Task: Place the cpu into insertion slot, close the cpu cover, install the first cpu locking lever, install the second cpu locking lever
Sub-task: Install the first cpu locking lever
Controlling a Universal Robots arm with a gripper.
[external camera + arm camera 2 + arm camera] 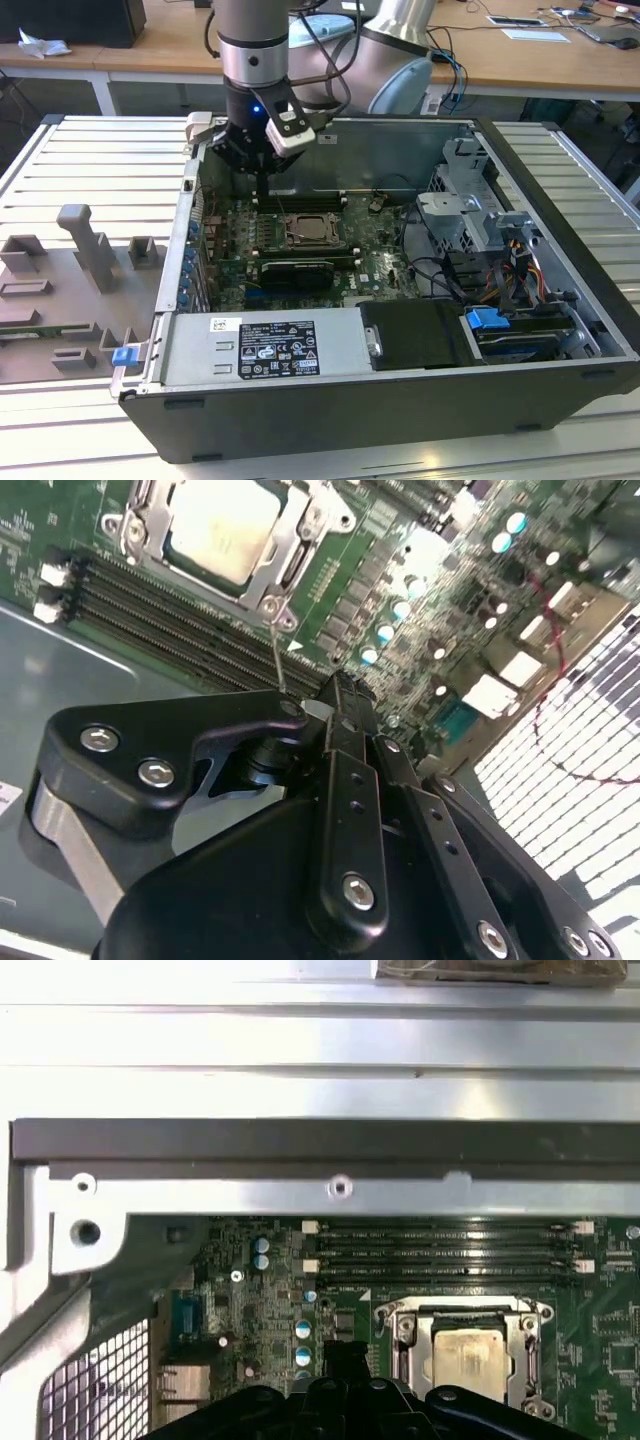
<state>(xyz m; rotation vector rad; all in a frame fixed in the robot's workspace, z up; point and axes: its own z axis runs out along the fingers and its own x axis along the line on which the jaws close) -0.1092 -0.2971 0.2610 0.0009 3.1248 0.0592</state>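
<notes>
nearest to us in the second wrist view is the claw (343, 692). its two black fingers (345, 780) run together to a single narrow tip with no gap that we can see, so we read it as clenched, with nothing visibly pinched in it.

just beside that tip stands a thin wire locking lever (277, 650). its long axis runs from a corner of the socket straight up toward the claw, and its free end stops right at the claw's knuckle. whether wire and claw actually touch we cannot tell. a lever standing up like this is, in our judgement, not yet latched.

past the lever's foot we cross the long dark memory slots (150, 620) and reach the task's thing. the cpu (222, 525) lies flat in the insertion slot (315, 232), pale metal top facing up. the cpu cover (283, 560) appears to lie down around it, framing the chip through its window. so seating and closing look done to us.

in the exterior view the claw hangs over the green board (375, 250), and the socket lies a little toward the exterior view's right of the tip and nearer the camera. the lever bridges the two.

farthest out, the open computer case (400, 150) walls it all in.
</notes>
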